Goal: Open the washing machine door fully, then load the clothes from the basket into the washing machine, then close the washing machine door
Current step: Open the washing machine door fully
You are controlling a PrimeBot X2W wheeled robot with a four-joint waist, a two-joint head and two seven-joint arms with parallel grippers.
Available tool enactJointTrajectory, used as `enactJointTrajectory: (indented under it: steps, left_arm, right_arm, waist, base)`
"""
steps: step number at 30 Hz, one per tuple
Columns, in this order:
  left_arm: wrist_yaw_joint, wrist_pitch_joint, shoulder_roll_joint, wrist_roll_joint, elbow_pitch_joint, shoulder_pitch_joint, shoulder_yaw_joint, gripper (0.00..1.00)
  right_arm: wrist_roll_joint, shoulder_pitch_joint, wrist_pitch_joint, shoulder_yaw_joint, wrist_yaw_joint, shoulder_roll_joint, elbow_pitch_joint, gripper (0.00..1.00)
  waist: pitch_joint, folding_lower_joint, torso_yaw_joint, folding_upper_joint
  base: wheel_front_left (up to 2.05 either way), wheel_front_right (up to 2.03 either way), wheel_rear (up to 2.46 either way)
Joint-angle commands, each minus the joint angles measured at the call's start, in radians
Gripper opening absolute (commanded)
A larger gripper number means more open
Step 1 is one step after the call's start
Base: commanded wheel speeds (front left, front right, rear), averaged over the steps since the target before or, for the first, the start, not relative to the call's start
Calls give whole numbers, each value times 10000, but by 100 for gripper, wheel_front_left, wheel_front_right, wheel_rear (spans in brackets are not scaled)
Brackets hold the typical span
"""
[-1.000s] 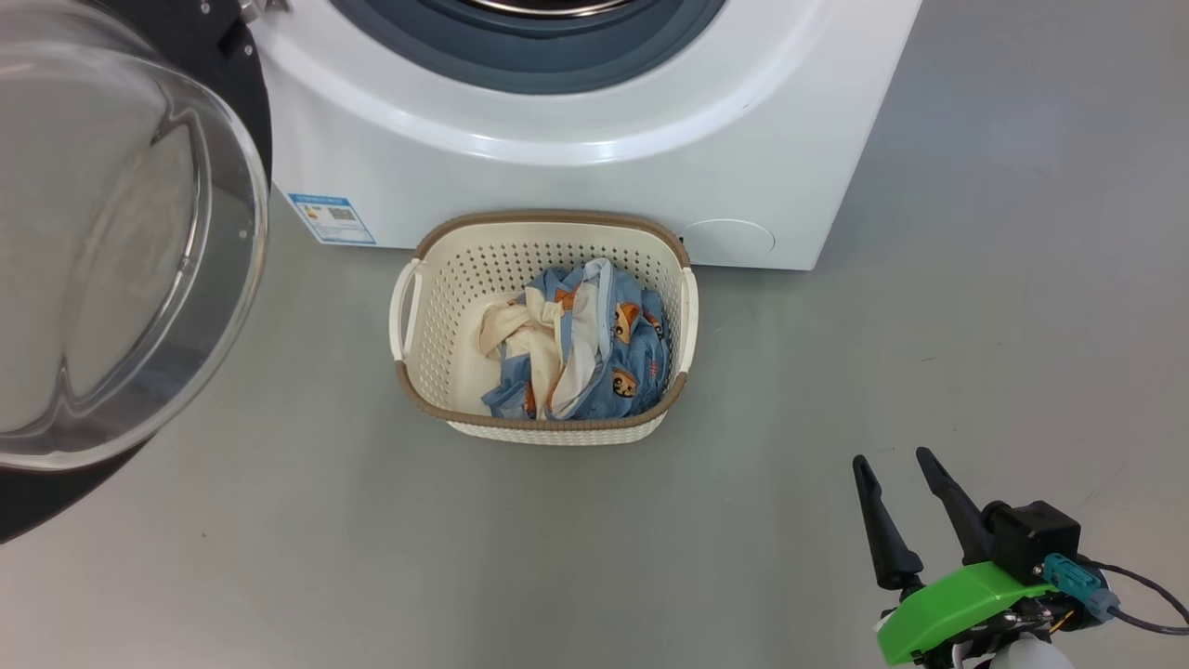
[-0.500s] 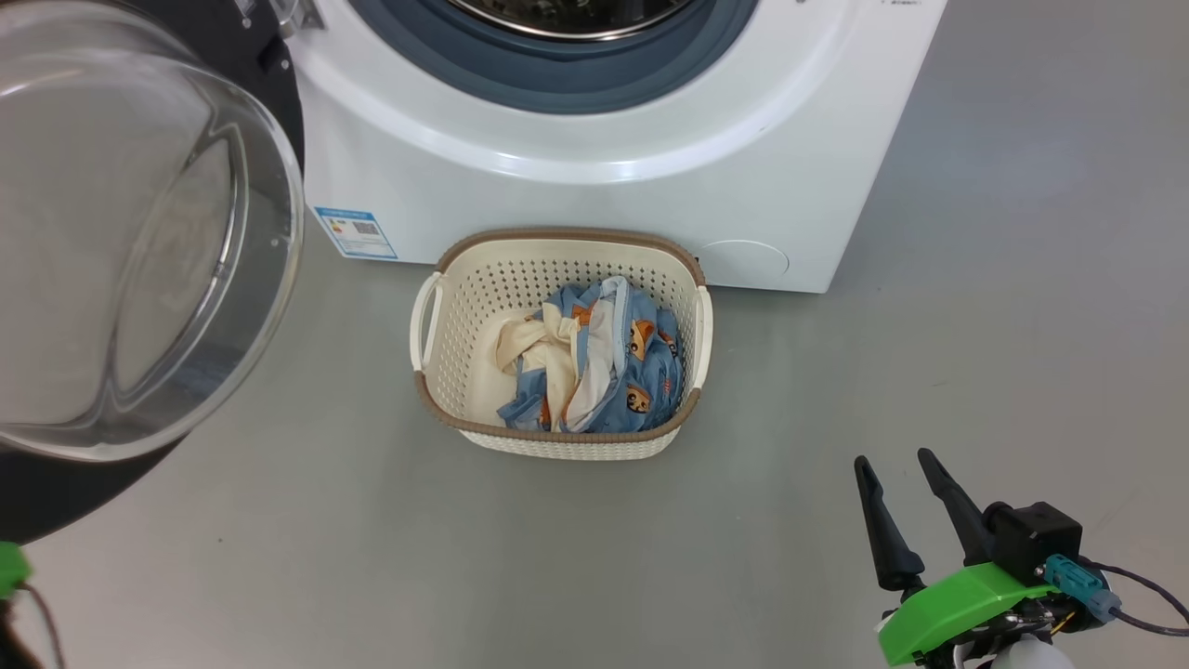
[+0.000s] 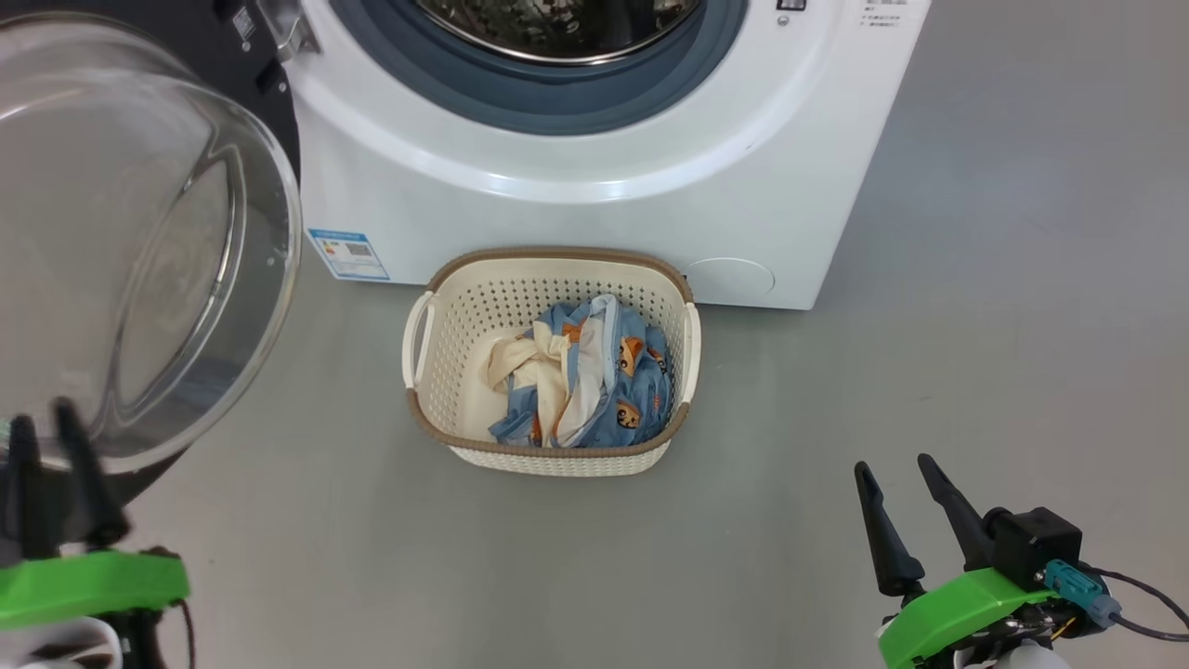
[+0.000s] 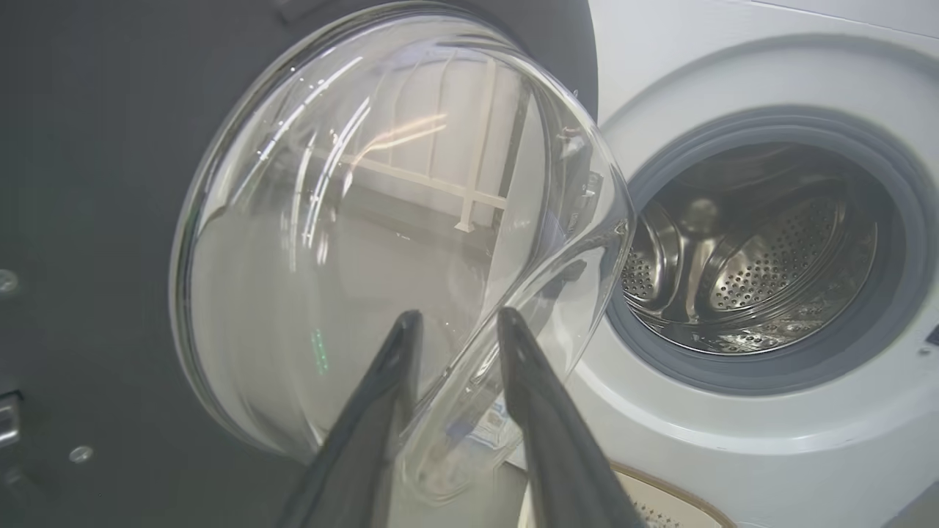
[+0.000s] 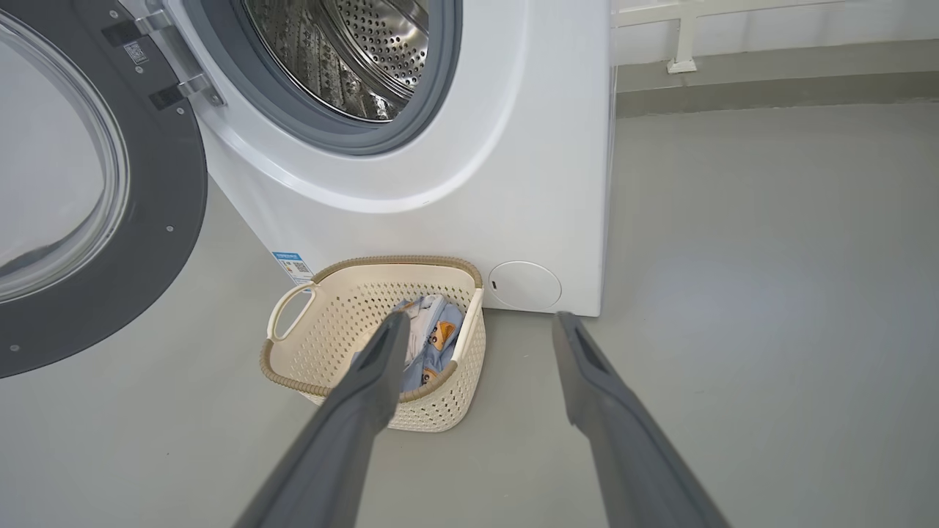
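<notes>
The white washing machine (image 3: 594,214) stands with its steel drum (image 4: 755,257) exposed. The washing machine door (image 3: 139,242), black with a bulging glass bowl, is swung out to the left. The cream basket (image 3: 548,255) sits on the floor against the machine's front, holding the clothes (image 3: 594,381), light-blue printed pieces with a cream one. My left gripper (image 3: 42,418) is low at the left, in front of the door's glass (image 4: 381,242), fingers slightly apart and empty. My right gripper (image 3: 892,462) is open and empty, to the right of the basket (image 5: 345,323) and nearer me.
Grey floor (image 3: 975,325) spreads to the right of the machine and in front of the basket. The open door reaches out over the floor at the left. A white rail (image 5: 682,37) runs along the wall behind the machine.
The head camera has tilted up, showing more of the drum. My left gripper has come into the head view at the lower left. The right gripper has not moved.
</notes>
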Motion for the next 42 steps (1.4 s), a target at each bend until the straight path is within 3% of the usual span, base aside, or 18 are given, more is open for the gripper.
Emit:
enactJointTrajectory:
  steps: [1, 12, 25, 42]
  left_arm:
    - [97, -53, 335, -190, -357, 187, 13, 100]
    - [89, -53, 334, 196, -993, 1001, -1227, 100]
    - [4, -53, 333, 769, -1145, 1984, -1694, 100]
    - [-24, -53, 333, 1187, -1079, 2545, -2185, 100]
  right_arm:
    - [80, -20, -49, 254, 16, 13, -285, 100]
    - [-5, 158, -49, 380, 16, 13, -947, 100]
    - [-205, 549, -49, 605, 16, 13, -1851, 100]
    - [-318, 1150, -49, 363, 16, 13, -2397, 100]
  waist:
    - [-91, 0, -117, -1]
    - [-412, 0, -1060, -1]
    - [-914, 0, -2358, -1]
    - [-1435, 0, -2180, -1]
  base:
    - [0, 0, 0]
    - [0, 0, 0]
    - [0, 0, 0]
    - [0, 0, 0]
